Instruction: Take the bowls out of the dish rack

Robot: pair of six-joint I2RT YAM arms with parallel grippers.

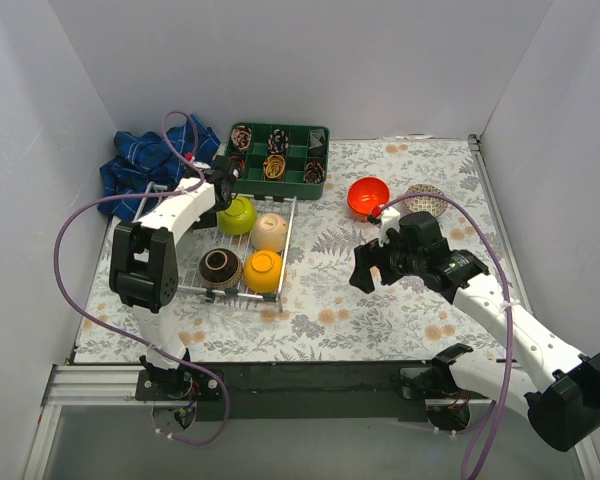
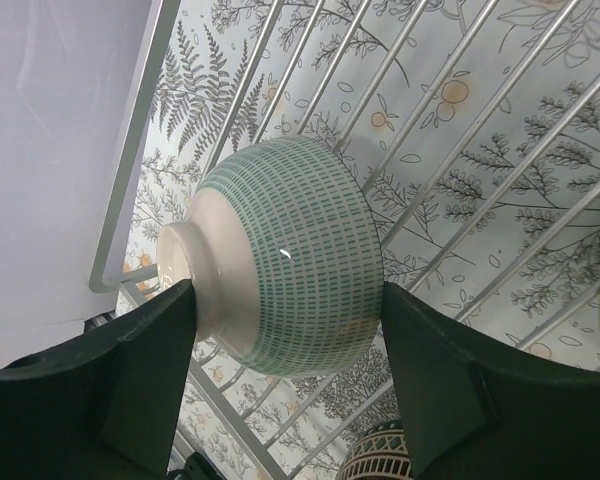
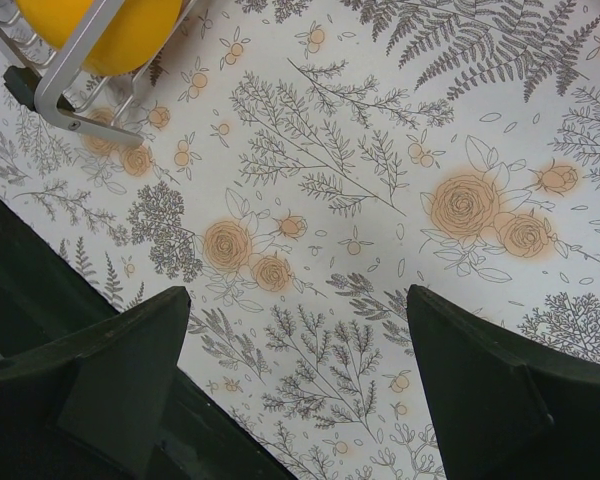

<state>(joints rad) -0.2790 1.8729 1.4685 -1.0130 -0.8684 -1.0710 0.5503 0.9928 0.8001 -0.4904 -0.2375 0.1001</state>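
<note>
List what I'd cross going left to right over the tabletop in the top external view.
Blue cloth → dish rack → red bowl → patterned bowl.

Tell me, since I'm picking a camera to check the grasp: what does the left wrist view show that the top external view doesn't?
Only left wrist: the teal-patterned bowl on its side, clamped by the left gripper. Only top external: the red bowl, the green tray, the right gripper. Both: the dish rack wires and floral tablecloth.
</note>
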